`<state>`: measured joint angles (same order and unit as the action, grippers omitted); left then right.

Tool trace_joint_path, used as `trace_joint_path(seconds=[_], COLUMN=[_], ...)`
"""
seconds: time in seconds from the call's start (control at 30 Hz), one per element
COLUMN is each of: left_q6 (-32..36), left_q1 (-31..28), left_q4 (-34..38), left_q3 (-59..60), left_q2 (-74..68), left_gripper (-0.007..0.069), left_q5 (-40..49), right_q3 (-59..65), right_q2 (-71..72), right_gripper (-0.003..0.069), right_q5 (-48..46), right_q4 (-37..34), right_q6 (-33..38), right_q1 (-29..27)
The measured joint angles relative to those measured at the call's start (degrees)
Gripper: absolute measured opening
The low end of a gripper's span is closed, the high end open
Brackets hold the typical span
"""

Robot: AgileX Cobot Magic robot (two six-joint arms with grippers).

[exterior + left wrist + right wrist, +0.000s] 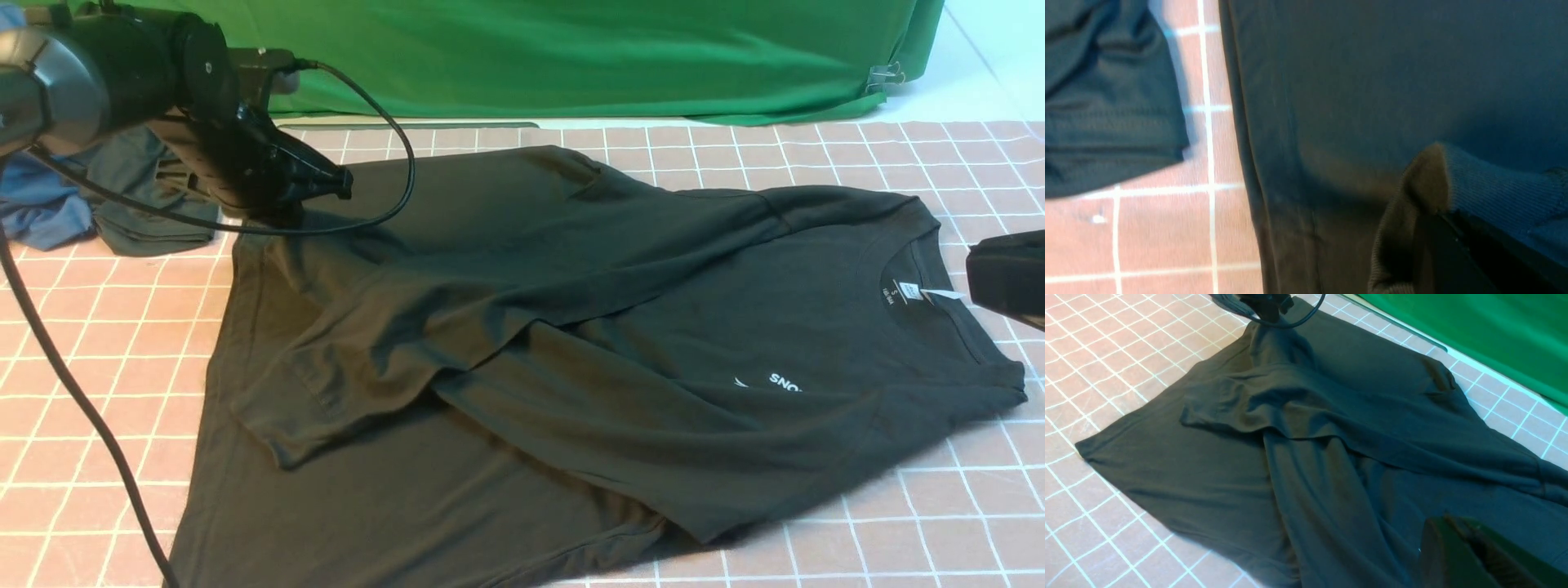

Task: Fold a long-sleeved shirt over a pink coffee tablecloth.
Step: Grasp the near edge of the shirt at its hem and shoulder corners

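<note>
Front view: the long-sleeved shirt [571, 327] lies rumpled across the middle of the pink coffee tablecloth [106, 343], its collar toward the right edge, and the left gripper [339, 184] is at the shirt's far left corner. Left wrist view: that gripper's jaws are pinched on the shirt's ribbed cuff [1453, 179]. Right wrist view: the right gripper [1449, 531] is near the shirt, its fingers pressed together.

I have the left arm [122, 73] reaching over the counter's [971, 102] far left corner. The left tool [336, 184] angles down, pinched on the ribbed cuff [1486, 188] of the black cotton long-sleeved shirt [653, 310]. The right tool [1449, 531] is raised at the right edge, jaws together, gripping nothing.
</note>
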<state>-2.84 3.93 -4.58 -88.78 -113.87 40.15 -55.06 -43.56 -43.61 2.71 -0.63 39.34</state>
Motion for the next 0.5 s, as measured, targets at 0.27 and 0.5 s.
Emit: trace_joint_path(seconds=[0.27,0.5], left_q6=[-0.1,-1.25], left_q1=[0.0,0.0], left_q4=[-0.12,-2.44], left_q3=[0.0,0.0], left_q2=[0.0,0.05], left_gripper=[0.0039,0.023], left_q5=[-1.52,-0.91], right_q3=[0.0,0.0], right_q2=[0.0,0.0], right_gripper=[0.0036,0.0036], right_q5=[0.0,0.0], right_q4=[0.0,0.0], right_q6=[-0.36,-1.54], right_q1=[0.0,0.0])
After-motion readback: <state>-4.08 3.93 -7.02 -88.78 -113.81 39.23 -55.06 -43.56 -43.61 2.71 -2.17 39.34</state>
